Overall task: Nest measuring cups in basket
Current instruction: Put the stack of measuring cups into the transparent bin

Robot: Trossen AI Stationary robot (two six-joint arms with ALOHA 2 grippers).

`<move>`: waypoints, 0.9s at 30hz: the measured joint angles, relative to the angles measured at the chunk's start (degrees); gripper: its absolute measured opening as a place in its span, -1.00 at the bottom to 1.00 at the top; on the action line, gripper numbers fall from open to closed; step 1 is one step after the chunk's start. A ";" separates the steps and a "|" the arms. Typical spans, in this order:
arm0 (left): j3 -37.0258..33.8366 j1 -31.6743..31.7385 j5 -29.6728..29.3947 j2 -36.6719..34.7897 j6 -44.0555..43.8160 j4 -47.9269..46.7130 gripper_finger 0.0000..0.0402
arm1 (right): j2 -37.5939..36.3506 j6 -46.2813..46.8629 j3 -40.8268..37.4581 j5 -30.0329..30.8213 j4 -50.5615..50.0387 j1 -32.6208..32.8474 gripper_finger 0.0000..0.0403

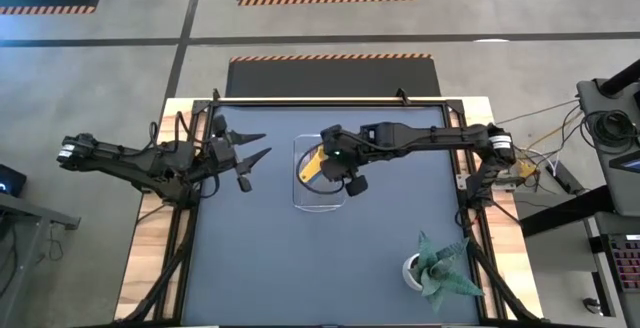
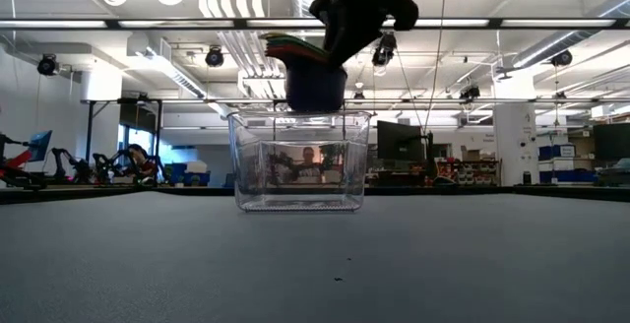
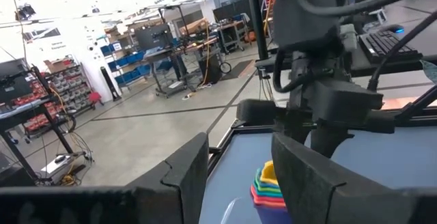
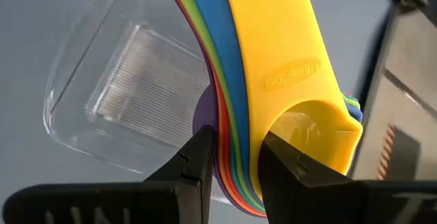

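**Nested cup stack held above clear basket**

Item: measuring cups (image 4: 273, 80), nested into one stack, the yellow cup innermost and on top, with blue, green, red, orange and purple edges fanned beside it. In the low view the stack (image 2: 313, 72) hangs in the air, its dark base just above the rim of the basket (image 2: 299, 161); whether it touches the rim cannot be told. From overhead the yellow handle (image 1: 313, 164) lies over the basket's left part.

Holder: right gripper (image 4: 235, 159), reaching in from the right side of the table to the middle. Its two dark fingers stand narrowly apart and pinch the fanned handles of the stack between them, with the yellow bowl just beside the fingertips. The stack hangs below and to the left of the gripper in the low view.

Container: basket (image 1: 305, 193), clear, rectangular with rounded corners, standing upright on the dark table (image 1: 330, 268) near its centre. Its ribbed bottom shows through in the right wrist view (image 4: 136, 74).

Idle: left gripper (image 1: 255, 148), at the left of the table, well apart from the basket, fingers spread and holding nothing.

Other: white pot with a green plant (image 1: 432, 268), near the table's right front corner, well apart from the basket.
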 joint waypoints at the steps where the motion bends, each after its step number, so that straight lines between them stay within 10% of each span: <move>1: 0.00 0.00 0.00 0.00 0.00 -0.06 -0.28 | 0.29 -1.42 0.01 -1.18 0.04 -0.22 -0.63; 11: 0.00 0.00 0.00 -0.04 -0.02 0.06 -0.28 | 3.56 -20.02 -0.71 -1.20 -0.37 -1.20 -0.63; 27: 0.00 0.00 0.00 -0.02 -0.04 0.02 -0.28 | 8.29 -25.48 -0.75 -5.79 3.07 -3.03 -0.63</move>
